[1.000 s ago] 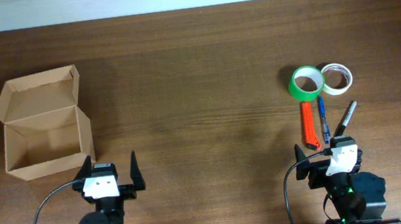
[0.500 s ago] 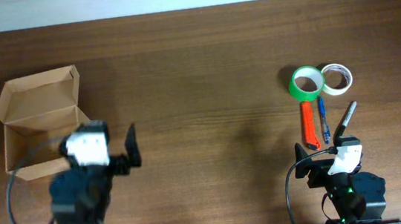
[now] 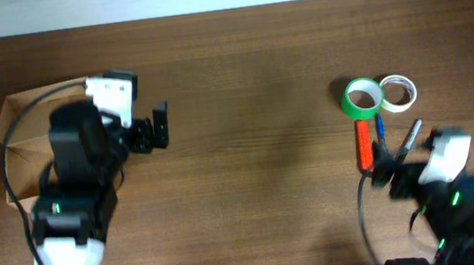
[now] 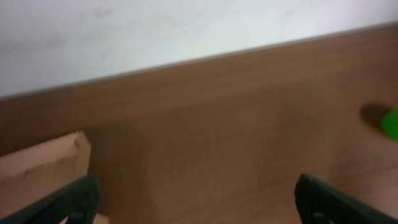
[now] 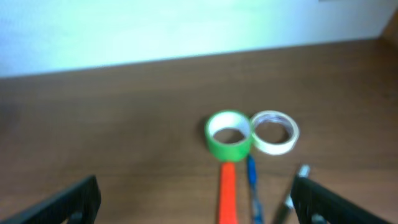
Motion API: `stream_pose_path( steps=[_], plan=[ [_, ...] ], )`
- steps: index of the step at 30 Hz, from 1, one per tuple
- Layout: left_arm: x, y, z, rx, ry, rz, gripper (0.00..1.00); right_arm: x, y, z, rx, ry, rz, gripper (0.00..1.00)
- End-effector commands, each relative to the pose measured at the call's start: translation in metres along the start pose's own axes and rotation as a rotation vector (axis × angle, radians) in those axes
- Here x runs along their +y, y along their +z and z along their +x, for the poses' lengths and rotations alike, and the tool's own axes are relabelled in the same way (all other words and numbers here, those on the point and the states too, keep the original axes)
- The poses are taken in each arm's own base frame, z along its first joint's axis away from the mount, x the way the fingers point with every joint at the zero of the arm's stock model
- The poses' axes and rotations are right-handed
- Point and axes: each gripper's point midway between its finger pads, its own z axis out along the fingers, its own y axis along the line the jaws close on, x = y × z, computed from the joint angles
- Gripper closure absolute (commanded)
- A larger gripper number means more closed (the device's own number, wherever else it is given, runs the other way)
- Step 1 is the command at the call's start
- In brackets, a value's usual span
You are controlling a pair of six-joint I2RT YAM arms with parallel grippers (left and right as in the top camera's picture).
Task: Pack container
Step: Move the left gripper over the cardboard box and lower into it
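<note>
The container, a tan cardboard box (image 3: 21, 109), sits at the left of the table with its flap open; my left arm covers most of it. A corner of it shows in the left wrist view (image 4: 43, 167). My left gripper (image 3: 150, 131) is open and empty, raised just right of the box; its fingers show in the wrist view (image 4: 199, 202). My right gripper (image 3: 396, 156) is open and empty over the near ends of an orange cutter (image 3: 364, 144), a blue pen (image 3: 380, 129) and a black marker (image 3: 410, 134). Its fingers (image 5: 199, 205) frame these items.
A green tape roll (image 3: 362, 98) and a white tape roll (image 3: 398, 92) lie side by side beyond the cutter. They also show in the right wrist view, green (image 5: 229, 134) and white (image 5: 274, 132). The table's far edge meets a white wall (image 4: 186, 31).
My left arm has lifted and swung away from the near edge, up over the box. My right arm has moved forward and right toward the cutter, pen and marker.
</note>
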Motion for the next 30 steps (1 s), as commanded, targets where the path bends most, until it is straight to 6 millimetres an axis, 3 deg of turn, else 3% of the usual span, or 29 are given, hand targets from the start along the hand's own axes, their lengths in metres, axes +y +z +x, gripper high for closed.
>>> stream_pose_path(
  steps=[1,5,9,13,15,18,24,27,30],
  plan=[
    [0.019,0.008,-0.015,0.046,0.024,-0.027,0.00,-0.016,0.005,-0.070,0.015,-0.069,0.118,0.01],
    [0.042,0.020,-0.005,0.146,0.012,-0.060,0.01,-0.025,0.024,-0.122,0.109,-0.131,0.156,0.01],
    [0.060,0.033,0.020,0.261,-0.041,-0.062,0.00,-0.065,0.057,-0.139,0.230,-0.043,0.200,0.01],
    [0.068,0.042,0.036,0.316,-0.065,-0.057,0.00,-0.109,0.089,-0.126,0.319,0.061,0.216,0.01],
    [0.068,0.044,0.038,0.324,-0.066,-0.056,0.00,-0.135,0.106,-0.102,0.396,0.154,0.194,0.01],
    [0.070,0.044,0.038,0.326,-0.050,-0.066,0.00,-0.152,0.114,-0.079,0.465,0.223,0.190,0.01],
    [0.093,0.044,0.050,0.385,-0.034,-0.192,0.03,-0.170,0.118,-0.063,0.513,0.265,0.215,0.01],
    [0.110,0.040,0.073,0.479,-0.081,-0.293,0.07,-0.170,0.120,-0.061,0.520,0.268,0.214,0.01],
    [0.114,0.042,0.101,0.581,-0.177,-0.298,0.16,-0.170,0.120,-0.061,0.521,0.268,0.214,0.01]
  ],
)
